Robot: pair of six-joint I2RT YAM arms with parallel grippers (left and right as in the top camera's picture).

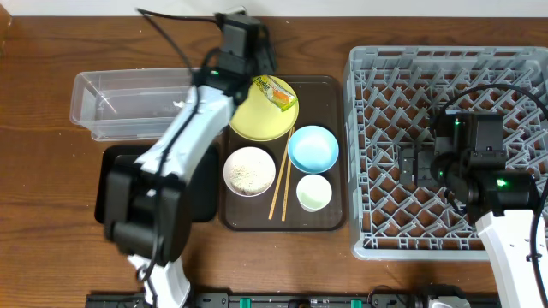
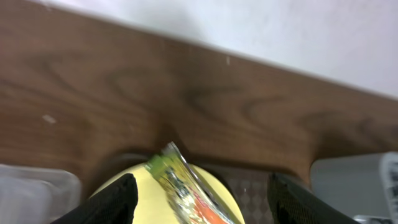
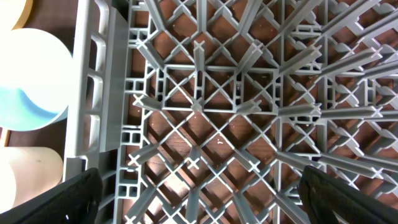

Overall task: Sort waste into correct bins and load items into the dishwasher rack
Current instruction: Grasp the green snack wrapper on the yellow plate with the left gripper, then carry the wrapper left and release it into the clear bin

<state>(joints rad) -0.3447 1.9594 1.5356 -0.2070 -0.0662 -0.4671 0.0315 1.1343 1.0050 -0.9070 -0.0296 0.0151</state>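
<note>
The yellow-green snack wrapper (image 1: 276, 92) lies on the round yellow plate (image 1: 257, 118) at the back of the brown tray. My left gripper (image 1: 255, 81) hangs over the plate's back edge. In the left wrist view it (image 2: 202, 202) is open, with the wrapper (image 2: 186, 193) between the fingers and the plate (image 2: 146, 186) underneath. My right gripper (image 1: 411, 162) is open and empty over the grey dishwasher rack (image 1: 368, 103); in the right wrist view it (image 3: 202, 205) is above the rack's lattice floor (image 3: 199, 106). No tissue shows.
On the brown serving tray (image 1: 336, 218) stand a light-blue bowl (image 1: 313, 147), a white-pinkish bowl holding rice (image 1: 249, 170), a small pale cup (image 1: 313, 192) and wooden chopsticks (image 1: 280, 184). The clear tub (image 1: 128, 103) is at the back left. The black tray (image 1: 116, 184) lies partly under my left arm.
</note>
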